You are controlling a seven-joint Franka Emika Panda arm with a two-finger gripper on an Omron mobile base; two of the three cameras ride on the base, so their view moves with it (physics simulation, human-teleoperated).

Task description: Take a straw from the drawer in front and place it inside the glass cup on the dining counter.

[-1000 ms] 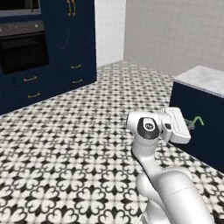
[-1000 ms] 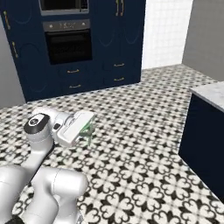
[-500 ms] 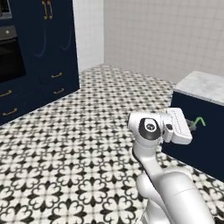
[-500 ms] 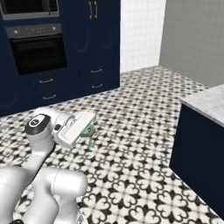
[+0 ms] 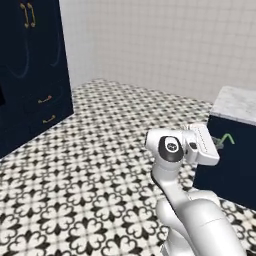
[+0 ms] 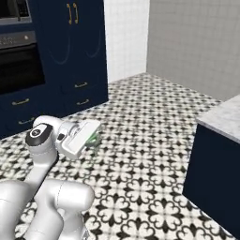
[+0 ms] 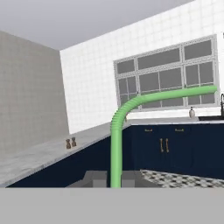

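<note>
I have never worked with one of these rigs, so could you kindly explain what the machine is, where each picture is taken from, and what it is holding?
This is a rendered kitchen, not a real one. The machine is a white robot arm on a base that can drive. Two pictures come from cameras on that base, behind the arm to its left and to its right, looking forward over the patterned floor. The third comes from a camera on the hand, looking along the gripper.

The gripper is shut on the straw, a thin green stick with a bent end; its green tip also shows past the hand in the left base view. Ahead stands a marble-topped counter with a navy base. Navy cabinets and a dark oven line the wall. In the hand view, two small shakers stand on a counter.
</note>
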